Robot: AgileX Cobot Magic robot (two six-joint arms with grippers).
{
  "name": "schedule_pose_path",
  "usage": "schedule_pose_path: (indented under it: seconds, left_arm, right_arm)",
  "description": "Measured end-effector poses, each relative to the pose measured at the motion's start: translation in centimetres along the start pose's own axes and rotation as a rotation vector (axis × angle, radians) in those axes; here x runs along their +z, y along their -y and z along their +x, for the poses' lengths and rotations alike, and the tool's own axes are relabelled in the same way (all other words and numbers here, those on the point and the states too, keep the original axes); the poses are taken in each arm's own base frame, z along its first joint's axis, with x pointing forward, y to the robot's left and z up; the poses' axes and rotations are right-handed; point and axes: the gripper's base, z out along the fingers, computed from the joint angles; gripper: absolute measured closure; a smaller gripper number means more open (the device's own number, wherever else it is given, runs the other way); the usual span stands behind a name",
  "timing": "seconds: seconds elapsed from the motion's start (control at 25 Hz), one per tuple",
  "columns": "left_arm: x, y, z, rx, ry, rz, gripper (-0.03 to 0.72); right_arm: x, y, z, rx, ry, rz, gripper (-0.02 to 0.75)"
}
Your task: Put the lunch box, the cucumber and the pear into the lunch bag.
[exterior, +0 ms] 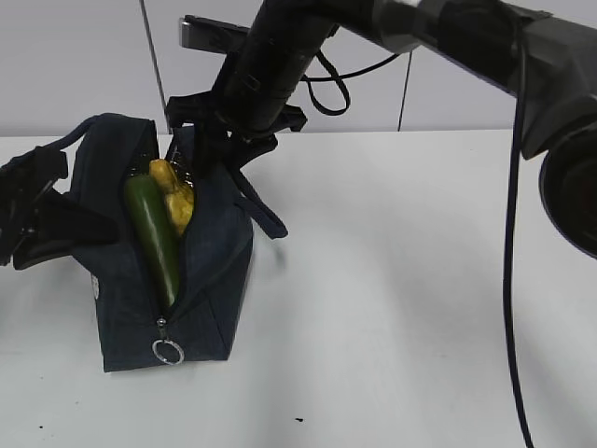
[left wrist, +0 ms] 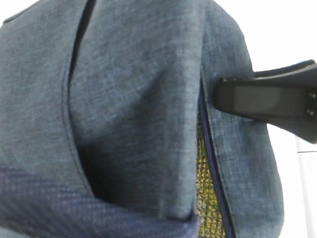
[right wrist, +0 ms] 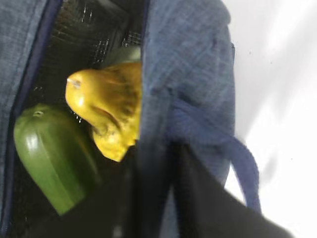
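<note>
The navy lunch bag (exterior: 210, 271) stands open at the table's left. The dark-green cucumber (exterior: 154, 233) and the yellow pear (exterior: 175, 198) lie inside it; both also show in the right wrist view, the cucumber (right wrist: 54, 158) beside the pear (right wrist: 106, 111). A pale green surface (right wrist: 125, 53) behind the pear may be the lunch box; the rest of it is hidden. My right gripper (right wrist: 158, 198) is closing on the bag's far right wall (right wrist: 188, 74). My left gripper (exterior: 56, 219) presses against the bag's left side; its jaws are shut.
The zipper's ring pull (exterior: 168, 352) hangs at the bag's near end. A loop handle (right wrist: 233, 153) droops on the right side. The right gripper's black finger (left wrist: 267, 99) shows in the left wrist view. White table (exterior: 420, 308) lies to the right.
</note>
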Motion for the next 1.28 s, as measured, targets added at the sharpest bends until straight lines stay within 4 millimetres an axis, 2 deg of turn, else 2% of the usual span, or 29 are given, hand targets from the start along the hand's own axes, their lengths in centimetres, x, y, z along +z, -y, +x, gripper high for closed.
schedule_pose_path:
  seconds: [0.12, 0.2, 0.36, 0.6, 0.76, 0.92, 1.08, 1.28]
  left_arm:
    - [0.0, 0.0, 0.0, 0.0, 0.0, 0.0, 0.707]
    - [0.0, 0.0, 0.0, 0.019, 0.003, 0.002, 0.707]
    - [0.0, 0.3, -0.2, 0.07, 0.022, 0.035, 0.707]
    - [-0.1, 1.4, -1.1, 0.112, 0.058, 0.076, 0.707]
    - [0.9, 4.3, -1.6, 0.206, 0.049, 0.126, 0.707]
    - [2.4, 7.2, -1.7, 0.286, 0.029, 0.169, 0.707]
    - [4.6, 8.5, -0.7, 0.299, -0.037, 0.199, 0.707]
    - [7.1, 8.0, 0.5, 0.279, -0.125, 0.189, 0.707]
  right_arm:
    - [0.1, 0.0, 0.0, -0.008, -0.002, 0.0, 0.677]
    - [0.1, 0.0, 0.0, -0.014, -0.002, 0.0, 0.725]
    - [-0.6, 0.0, -0.1, -0.037, 0.009, 0.026, 0.732]
    - [-4.6, -0.5, -0.4, -0.099, 0.067, 0.139, 0.732]
    - [-8.4, -0.8, -0.3, -0.112, 0.121, 0.176, 0.732]
    - [-10.9, 0.6, 1.0, -0.091, 0.103, 0.255, 0.732]
    - [-11.4, 2.4, 2.9, -0.051, 0.033, 0.304, 0.732]
    - [-10.0, 4.5, 5.1, 0.004, -0.073, 0.315, 0.732]
